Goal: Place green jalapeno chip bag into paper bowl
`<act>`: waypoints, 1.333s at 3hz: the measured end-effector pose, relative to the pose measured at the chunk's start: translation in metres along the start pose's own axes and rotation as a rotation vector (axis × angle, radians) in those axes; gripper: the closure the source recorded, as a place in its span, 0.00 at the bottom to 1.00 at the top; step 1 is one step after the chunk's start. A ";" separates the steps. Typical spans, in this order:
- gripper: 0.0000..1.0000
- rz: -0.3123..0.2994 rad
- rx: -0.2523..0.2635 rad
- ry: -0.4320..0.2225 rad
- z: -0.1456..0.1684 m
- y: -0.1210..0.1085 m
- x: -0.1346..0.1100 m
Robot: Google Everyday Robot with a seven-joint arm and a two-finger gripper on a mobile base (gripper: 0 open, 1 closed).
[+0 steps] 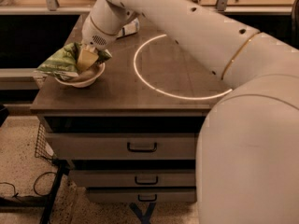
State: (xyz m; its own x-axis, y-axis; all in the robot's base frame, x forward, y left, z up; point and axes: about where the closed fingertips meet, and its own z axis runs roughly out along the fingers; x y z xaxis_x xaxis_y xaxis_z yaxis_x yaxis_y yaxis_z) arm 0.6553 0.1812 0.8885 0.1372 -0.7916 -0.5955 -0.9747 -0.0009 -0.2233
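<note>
The green jalapeno chip bag (60,63) is crinkled light green and lies across the off-white paper bowl (83,80) at the left front of the brown cabinet top (121,94). The bag's left end sticks out past the bowl's rim. My gripper (86,59) is directly over the bowl, with its yellowish fingers (84,59) closed on the right part of the bag. The bag hides most of the bowl's inside.
A clear plastic bottle with a white label (128,29) lies behind my arm on the cabinet top. A glowing white ring (180,69) marks the middle of the top. Drawers (140,146) are below. A wire basket (44,143) and cables sit at the lower left.
</note>
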 end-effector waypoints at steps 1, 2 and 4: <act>0.76 0.001 0.000 -0.001 0.001 0.000 0.000; 0.52 0.000 -0.004 0.000 0.004 0.001 0.000; 0.06 -0.002 -0.012 0.001 0.008 0.003 -0.001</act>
State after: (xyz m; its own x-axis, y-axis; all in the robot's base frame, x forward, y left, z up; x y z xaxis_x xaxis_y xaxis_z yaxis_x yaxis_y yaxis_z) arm 0.6534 0.1866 0.8817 0.1390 -0.7922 -0.5942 -0.9765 -0.0099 -0.2151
